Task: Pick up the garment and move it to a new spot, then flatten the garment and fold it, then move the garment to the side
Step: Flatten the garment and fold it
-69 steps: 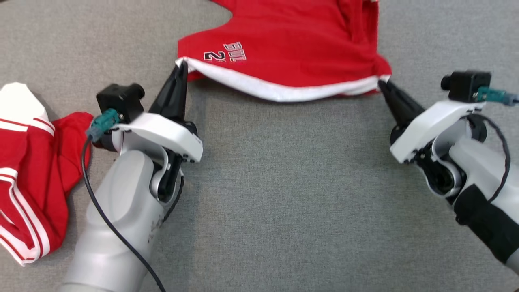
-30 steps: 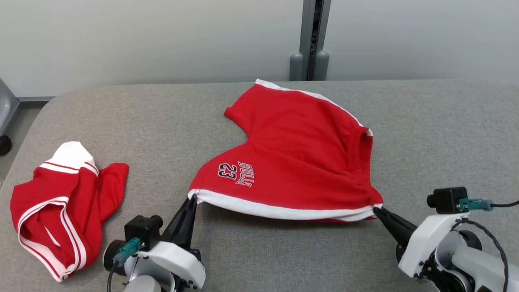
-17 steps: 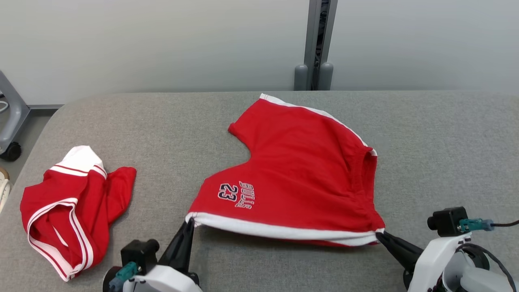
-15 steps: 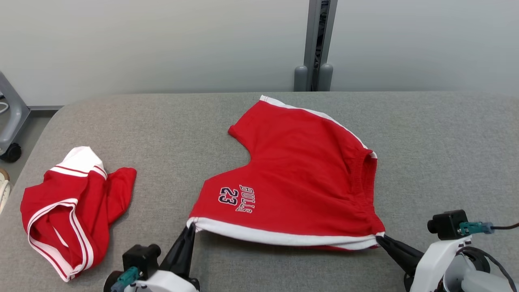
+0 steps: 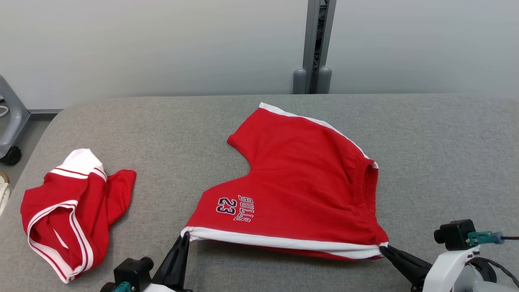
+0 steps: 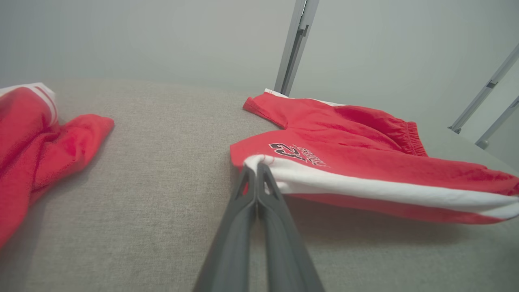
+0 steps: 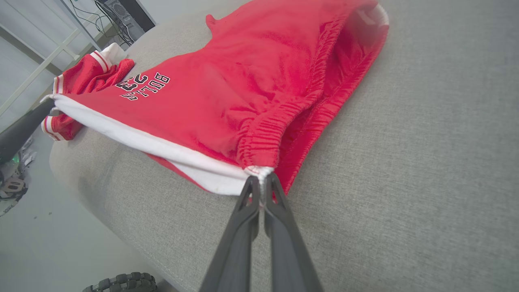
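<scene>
The garment (image 5: 300, 182) is a pair of red shorts with a white side stripe and "BULLS 23" lettering, spread on the grey padded table (image 5: 170, 134). My left gripper (image 5: 184, 237) is shut on the near left corner of its white stripe; in the left wrist view the left gripper (image 6: 256, 168) pinches that corner of the garment (image 6: 357, 162). My right gripper (image 5: 383, 248) is shut on the near right corner at the elastic waistband. The right wrist view shows the right gripper (image 7: 261, 178) clamped on the waistband of the garment (image 7: 243, 89). The near edge hangs stretched between both grippers, slightly off the table.
A second red garment with white trim (image 5: 69, 207) lies crumpled at the table's left end. A grey post (image 5: 314, 44) stands behind the table against a pale wall. The table's rounded front edge (image 7: 121, 227) lies close below the shorts, with a wheel (image 7: 121, 282) on the floor.
The head view has tilted up and back, so the table's far edge and the wall behind have come into it. Both grippers stay shut on the shorts' near corners and have drawn them a little toward me.
</scene>
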### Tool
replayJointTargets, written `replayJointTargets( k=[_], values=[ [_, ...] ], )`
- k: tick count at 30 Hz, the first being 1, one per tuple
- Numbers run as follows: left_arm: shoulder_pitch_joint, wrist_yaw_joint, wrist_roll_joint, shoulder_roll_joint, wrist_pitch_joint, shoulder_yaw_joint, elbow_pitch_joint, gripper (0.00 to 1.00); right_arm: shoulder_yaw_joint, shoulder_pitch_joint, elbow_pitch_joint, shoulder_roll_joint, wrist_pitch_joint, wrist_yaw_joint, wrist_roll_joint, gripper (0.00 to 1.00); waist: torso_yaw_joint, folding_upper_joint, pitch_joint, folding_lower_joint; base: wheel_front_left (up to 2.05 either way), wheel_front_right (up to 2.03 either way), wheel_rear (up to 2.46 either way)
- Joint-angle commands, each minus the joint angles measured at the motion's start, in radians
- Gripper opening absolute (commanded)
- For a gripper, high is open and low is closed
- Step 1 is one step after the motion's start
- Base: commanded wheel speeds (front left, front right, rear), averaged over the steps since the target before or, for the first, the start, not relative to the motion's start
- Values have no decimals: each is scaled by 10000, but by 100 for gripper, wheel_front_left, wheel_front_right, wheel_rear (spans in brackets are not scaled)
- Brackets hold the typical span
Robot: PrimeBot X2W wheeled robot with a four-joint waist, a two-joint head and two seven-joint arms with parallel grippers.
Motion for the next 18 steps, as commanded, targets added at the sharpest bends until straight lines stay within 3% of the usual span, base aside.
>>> replayJointTargets(
  k=[1,8,18],
  values=[
    [-17,-47,61,50,-22,62,-82,0,4,80,-66,-97,-28,2,-21,0,-14,-1,23,0,0,0,0],
    [-855,-43,328,154,-22,173,-326,0,-344,-523,-355,-45,-239,2,-37,0,-237,-1,537,0,0,0,0],
    [-3854,173,785,598,-22,606,548,0,-1796,-1422,-303,611,-555,2,-398,0,-1101,-1,2081,0,0,0,0]
  ],
)
